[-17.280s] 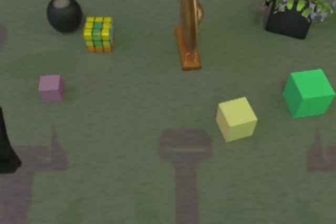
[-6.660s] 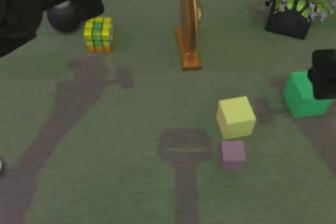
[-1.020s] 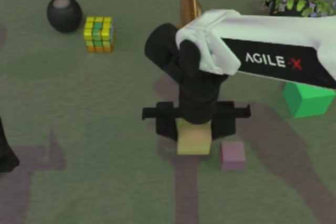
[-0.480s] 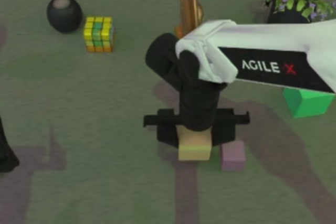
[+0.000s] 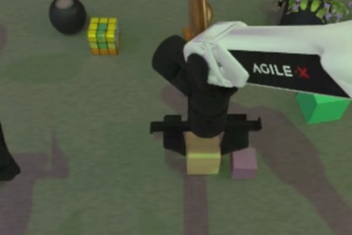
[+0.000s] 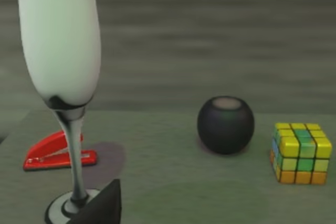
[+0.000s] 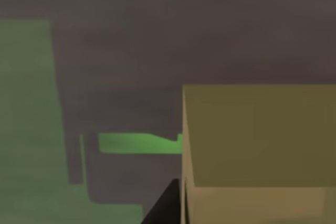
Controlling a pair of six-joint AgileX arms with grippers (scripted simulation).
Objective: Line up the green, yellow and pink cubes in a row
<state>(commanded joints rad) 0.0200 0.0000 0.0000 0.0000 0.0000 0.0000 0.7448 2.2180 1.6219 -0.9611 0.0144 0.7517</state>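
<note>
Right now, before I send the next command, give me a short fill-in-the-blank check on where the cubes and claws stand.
1. The right claw sits over the ____ cube.
2. The pink cube lies just to that cube's ____ in the top view.
3. The ____ cube waits at the table's right edge, partly under the arm.
4. The left claw is parked at the table's ____ edge.

Missing words: yellow; right; green; left

The yellow cube (image 5: 203,158) and pink cube (image 5: 243,162) sit close, with only a thin gap. The tabletop's (image 5: 99,191) front left part lies open. The right arm (image 5: 275,61) blocks the middle.
</note>
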